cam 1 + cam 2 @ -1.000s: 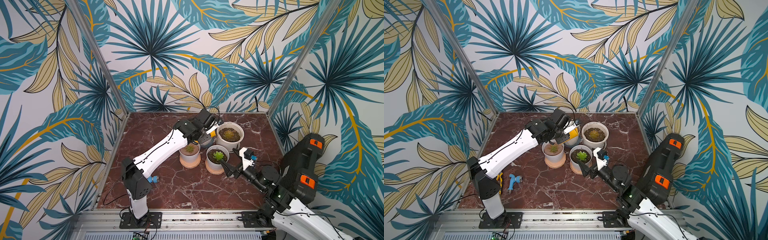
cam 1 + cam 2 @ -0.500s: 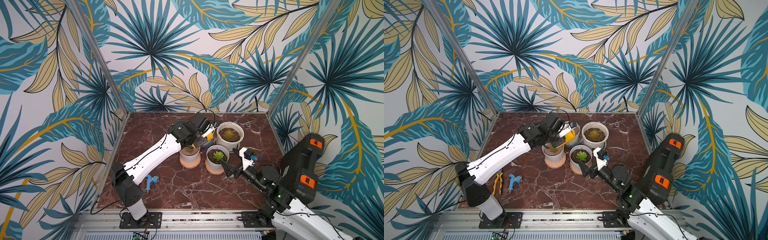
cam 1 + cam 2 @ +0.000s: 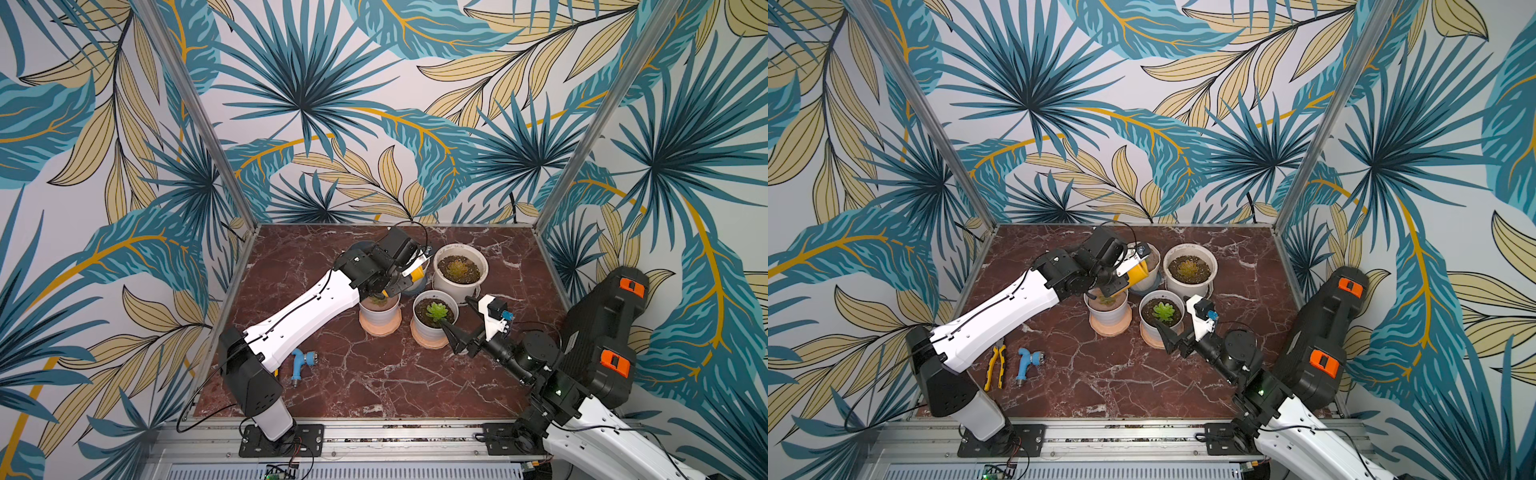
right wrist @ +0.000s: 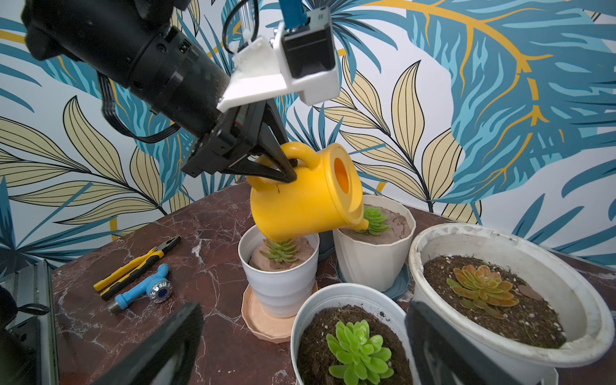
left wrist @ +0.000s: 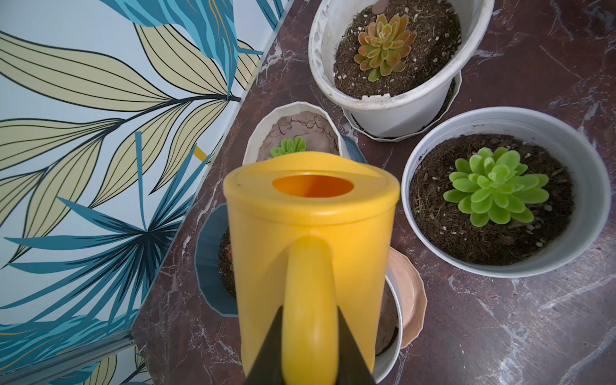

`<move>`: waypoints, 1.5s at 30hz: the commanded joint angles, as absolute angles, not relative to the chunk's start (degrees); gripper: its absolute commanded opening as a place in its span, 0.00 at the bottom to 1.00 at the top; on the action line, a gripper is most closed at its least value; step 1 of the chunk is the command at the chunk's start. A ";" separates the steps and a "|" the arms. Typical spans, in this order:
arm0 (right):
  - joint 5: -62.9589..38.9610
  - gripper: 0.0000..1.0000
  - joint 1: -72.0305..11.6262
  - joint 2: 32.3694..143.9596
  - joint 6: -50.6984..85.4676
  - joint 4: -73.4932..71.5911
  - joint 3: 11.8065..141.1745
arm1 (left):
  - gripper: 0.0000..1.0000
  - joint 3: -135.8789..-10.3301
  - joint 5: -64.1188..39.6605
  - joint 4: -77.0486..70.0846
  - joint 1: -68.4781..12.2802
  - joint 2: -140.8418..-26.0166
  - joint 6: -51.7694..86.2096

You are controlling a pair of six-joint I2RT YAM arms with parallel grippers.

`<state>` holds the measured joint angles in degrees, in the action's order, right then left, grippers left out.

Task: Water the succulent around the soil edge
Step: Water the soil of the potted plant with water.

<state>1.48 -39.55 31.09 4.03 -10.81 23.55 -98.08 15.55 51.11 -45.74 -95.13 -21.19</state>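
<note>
The left end effector (image 4: pixel 289 170) is pressed together on the handle (image 4: pixel 300 154) of a yellow watering can (image 4: pixel 301 206), pinching it from both sides. The can hangs clear of the table (image 4: pixel 206 230), tipped forward. Its body is over a small white pot (image 4: pixel 280 286) that stands on a pink saucer (image 4: pixel 256 316). Its spout (image 4: pixel 361 226) reaches over the soil of the cream ribbed pot (image 4: pixel 376 256) behind, close to that pot's green succulent (image 4: pixel 376 218). Whether water is running I cannot tell.

The right end effector (image 3: pixel 456 311) is spread wide and holds nothing. It sits low, just beside a grey pot (image 3: pixel 432 332) with a bright green plant (image 3: pixel 436 309) in dark soil. A large white pot (image 3: pixel 459 276) with an orange-tinged plant stands next to it, toward the back wall.

Near the left arm's base, well apart from the pots, yellow-handled pliers (image 3: pixel 994 365) and a blue tap (image 3: pixel 1025 361) lie side by side on the table.
</note>
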 commanded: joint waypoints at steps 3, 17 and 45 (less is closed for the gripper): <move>1.47 0.99 -39.83 30.68 3.47 -10.67 24.16 | 0.00 -97.85 17.28 49.61 -45.92 -93.81 -21.38; 1.47 0.99 -39.79 30.85 3.54 -10.72 24.17 | 0.00 -95.35 20.38 50.61 -44.22 -91.59 -22.56; 1.41 1.00 -39.86 31.83 3.42 -11.09 24.17 | 0.00 -97.86 20.10 50.86 -40.20 -93.56 -23.86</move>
<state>1.45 -39.53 31.86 4.03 -10.83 23.55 -95.85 19.70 52.12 -41.08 -93.47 -23.16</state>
